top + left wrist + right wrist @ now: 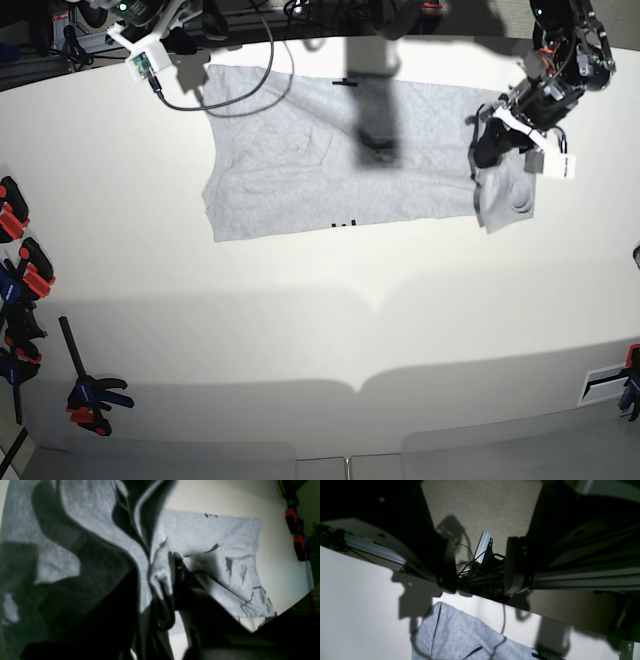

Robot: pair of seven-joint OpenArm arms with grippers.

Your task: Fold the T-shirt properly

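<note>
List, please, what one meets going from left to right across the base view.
Orange-black clamps → white table → T-shirt → left gripper, shut on the T-shirt's raised end.

You see the T-shirt [330, 150] spread on the white counter [320, 320], its right end bunched under the left gripper [490, 145].

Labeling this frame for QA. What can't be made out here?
- Left wrist view: left gripper fingers, dark and blurred, buried in bunched T-shirt; the grip can't be confirmed.
- Base view: right gripper is cut off by the top edge.
- Base view: black marks at the shirt's edge are too small to read.
- Right wrist view: T-shirt cut off by the bottom edge.
</note>
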